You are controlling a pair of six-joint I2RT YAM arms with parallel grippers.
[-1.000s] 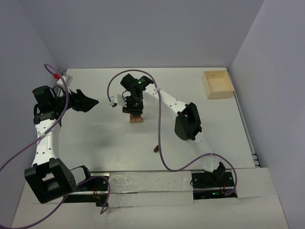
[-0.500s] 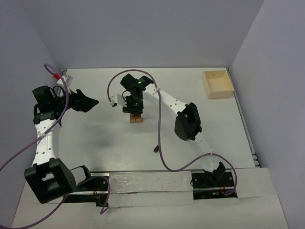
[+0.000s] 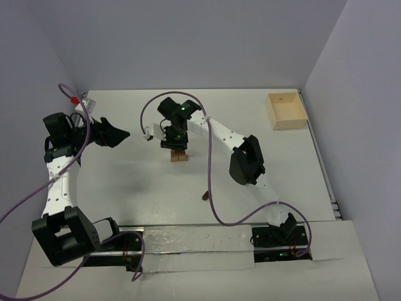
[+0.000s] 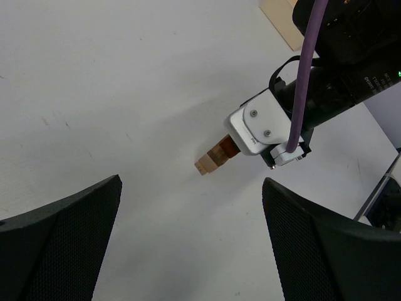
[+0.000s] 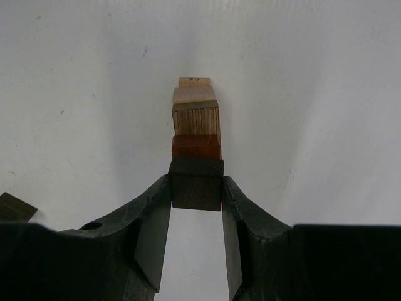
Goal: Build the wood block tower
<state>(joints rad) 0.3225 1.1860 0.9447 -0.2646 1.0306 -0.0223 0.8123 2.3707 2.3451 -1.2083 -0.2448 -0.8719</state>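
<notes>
item 1. bench (image 3: 125, 182): white, walled on three sides; carries everything below.

item 2. my right arm (image 3: 247, 160): reaches from its base to mid-bench, wrist pointing straight down. right fingers (image 3: 175, 144) clenched on the dark block, one pad on each side face.

item 3. my left arm (image 3: 59, 175): off at the left side, well apart from the work. left fingers (image 3: 114, 133) spread wide with nothing between them, aimed across the bench toward the tower. the right arm is by far the nearer.

item 4. purple cable (image 3: 210, 182): loops beside the right arm, not touching the stack.

item 5. pale wooden box (image 3: 286, 110): far right corner, well apart, not in the way.

item 6. wood block tower (image 5: 195, 116): mid-bench, directly under the right fingers. it stands upright, its long axis in line with the fingers, straight down to the bench. tan pieces at the foot, then a striped-grain piece, then a reddish-brown one.

item 7. dark block (image 5: 195, 183): in my grip, squared over the reddish-brown piece and seemingly touching it; whether it is fully seated i cannot tell. judgement: the coming move calls for a release and a straight lift, since sideways drift could topple so narrow a stack.

item 8. small dark piece (image 3: 205, 196): loose on the bench, nearer the bases, apart from the tower; probably a block in waiting.
</notes>
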